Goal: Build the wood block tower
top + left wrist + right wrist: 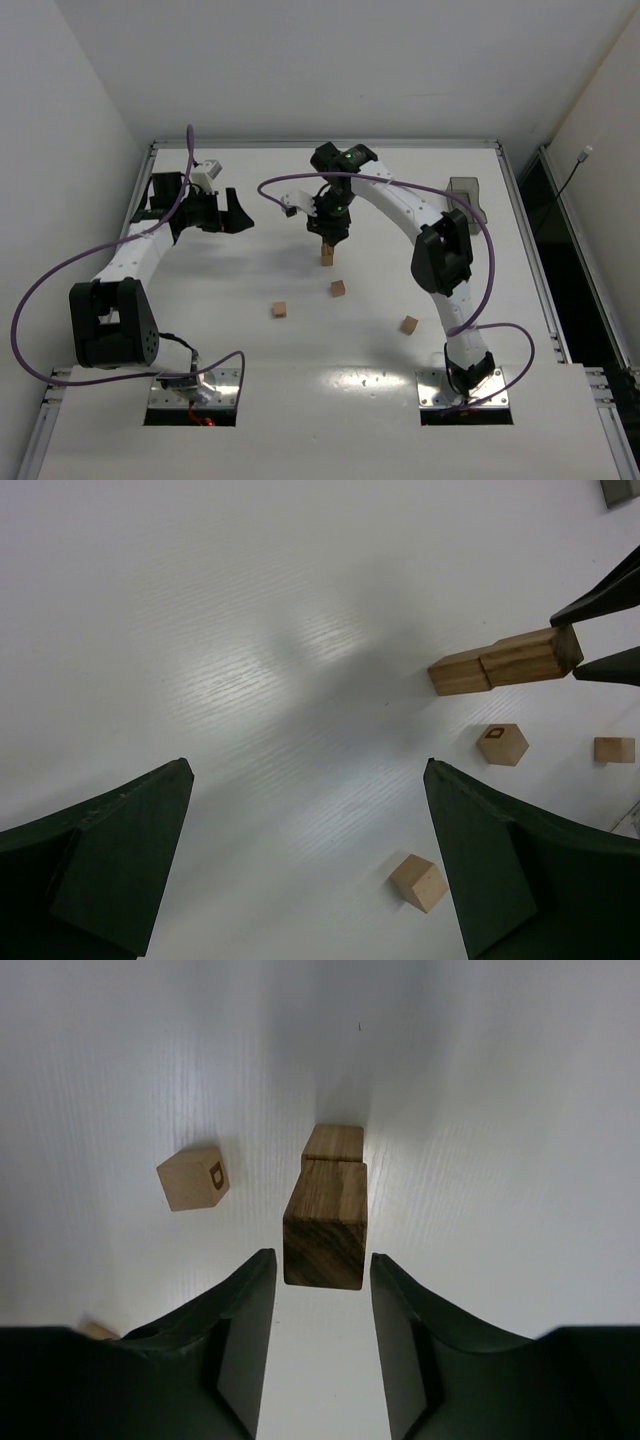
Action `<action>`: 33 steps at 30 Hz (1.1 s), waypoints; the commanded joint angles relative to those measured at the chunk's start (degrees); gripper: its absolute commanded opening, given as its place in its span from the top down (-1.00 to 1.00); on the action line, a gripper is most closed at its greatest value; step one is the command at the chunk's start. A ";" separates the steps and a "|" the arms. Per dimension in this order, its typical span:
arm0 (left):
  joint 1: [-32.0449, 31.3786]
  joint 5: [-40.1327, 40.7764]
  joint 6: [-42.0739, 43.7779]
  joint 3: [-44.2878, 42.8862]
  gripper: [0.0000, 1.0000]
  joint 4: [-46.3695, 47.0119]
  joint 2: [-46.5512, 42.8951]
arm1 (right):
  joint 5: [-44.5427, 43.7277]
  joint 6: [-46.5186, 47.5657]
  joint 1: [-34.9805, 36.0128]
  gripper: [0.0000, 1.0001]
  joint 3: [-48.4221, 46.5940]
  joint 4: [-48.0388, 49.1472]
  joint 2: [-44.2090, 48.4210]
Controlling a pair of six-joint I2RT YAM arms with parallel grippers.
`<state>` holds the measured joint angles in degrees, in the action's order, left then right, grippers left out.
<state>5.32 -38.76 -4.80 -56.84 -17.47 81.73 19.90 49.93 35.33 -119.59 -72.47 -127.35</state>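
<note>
The tower [327, 256] is a short upright column of light-brown wooden cubes at the table's middle back. My right gripper [329, 233] hangs just above it. In the right wrist view the jaws [321, 1258] are open on either side of the tower's top cube [324, 1232], with a gap on both sides. Three loose wood blocks lie nearer: one [338, 289] just in front of the tower, one [280, 310] to the left, one [409, 325] to the right. My left gripper [232, 212] is open and empty, left of the tower, well above the table [308, 770].
A dark grey translucent box [465, 190] sits at the back right, beside the right arm's elbow. The left wrist view shows the tower [500, 662] lying sideways in frame with the right fingers [598, 600] at its top, and the loose blocks [419, 882] below.
</note>
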 commanded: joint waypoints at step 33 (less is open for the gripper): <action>0.74 0.09 3.57 0.59 -0.98 -3.18 -3.78 | -6.99 -14.17 -8.54 0.00 62.90 14.46 51.24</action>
<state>5.32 -37.28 -2.72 -54.63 -19.81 77.60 10.02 40.56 25.41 -60.16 -60.88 -76.90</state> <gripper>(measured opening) 0.992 0.540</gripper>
